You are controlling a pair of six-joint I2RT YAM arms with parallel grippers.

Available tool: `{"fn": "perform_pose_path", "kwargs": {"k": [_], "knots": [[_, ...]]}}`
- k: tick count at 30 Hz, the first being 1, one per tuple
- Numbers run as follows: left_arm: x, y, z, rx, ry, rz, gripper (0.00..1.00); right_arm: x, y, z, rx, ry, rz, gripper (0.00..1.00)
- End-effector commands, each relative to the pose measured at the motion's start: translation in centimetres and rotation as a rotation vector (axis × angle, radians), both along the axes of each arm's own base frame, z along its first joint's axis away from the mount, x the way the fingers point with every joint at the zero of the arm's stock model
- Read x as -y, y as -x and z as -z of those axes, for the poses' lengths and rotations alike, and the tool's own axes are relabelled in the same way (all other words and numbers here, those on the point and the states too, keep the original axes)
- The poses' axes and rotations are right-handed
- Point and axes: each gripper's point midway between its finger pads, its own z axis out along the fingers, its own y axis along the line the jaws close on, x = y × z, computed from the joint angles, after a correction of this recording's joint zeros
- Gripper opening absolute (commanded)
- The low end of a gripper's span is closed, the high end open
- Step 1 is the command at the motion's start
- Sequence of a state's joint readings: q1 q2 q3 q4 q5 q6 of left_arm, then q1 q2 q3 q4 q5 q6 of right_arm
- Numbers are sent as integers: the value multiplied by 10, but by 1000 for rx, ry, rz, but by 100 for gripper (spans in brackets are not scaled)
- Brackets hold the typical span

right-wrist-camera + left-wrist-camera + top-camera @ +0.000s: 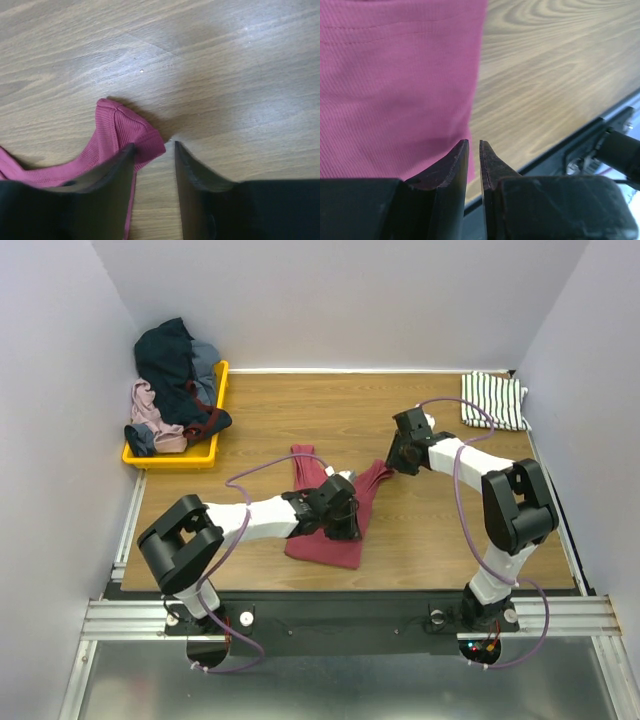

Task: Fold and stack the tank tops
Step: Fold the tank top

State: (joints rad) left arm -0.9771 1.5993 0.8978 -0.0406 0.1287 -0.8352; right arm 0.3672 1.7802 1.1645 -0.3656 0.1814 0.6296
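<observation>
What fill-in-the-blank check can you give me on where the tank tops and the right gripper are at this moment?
1. The tank top lying between the arms is dark ___.
2. The striped tank top lies folded at the table's far ___ corner.
3. The right gripper has its jaws ___, at the red top's strap end.
4. The spare clothes sit in a ___ tray.
Missing words: red; right; open; yellow.
</observation>
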Motion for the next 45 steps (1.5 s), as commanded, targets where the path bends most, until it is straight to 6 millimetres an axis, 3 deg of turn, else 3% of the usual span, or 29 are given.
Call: {"fn": "perform_pose_path", "kwargs": {"k": [1,4,7,20,27,31,32,34,36,39,42,43,44,45], "knots": [[10,-9,-9,49,24,7,26,-15,-25,-19,85,-57,3,35],[9,-7,-3,40,10,8,25,-17,-28,-17,79,-65,5,24],[8,-4,3,29,-2,11,24,-20,-33,-18,81,-76,7,19],[4,9,27,-12,-54,26,23,-29,-45,-35,116,-117,11,8],[6,12,29,-15,-58,35,23,-35,-45,-25,91,-134,16,3],[5,13,31,-17,-62,34,23,-24,-44,-36,132,-90,35,15],[5,13,31,-18,-60,34,23,-23,-45,-40,141,-88,30,25],[4,14,33,-24,-63,33,23,-29,-46,-47,152,-91,-10,36],[3,16,35,-31,-65,36,23,-38,-46,-49,156,-89,-53,39],[4,15,31,-22,-55,36,22,-61,-47,-48,161,-76,-131,42],[0,3,7,42,-48,-14,23,-94,-55,-54,179,-91,-230,43],[-1,-3,-9,68,-23,-34,23,-100,-57,-53,181,-89,-246,43],[-8,-7,-14,65,-26,-74,23,-110,-65,-66,216,-101,-261,43],[-14,-12,-21,65,-14,-107,23,-120,-65,-56,203,-94,-289,43]]}}
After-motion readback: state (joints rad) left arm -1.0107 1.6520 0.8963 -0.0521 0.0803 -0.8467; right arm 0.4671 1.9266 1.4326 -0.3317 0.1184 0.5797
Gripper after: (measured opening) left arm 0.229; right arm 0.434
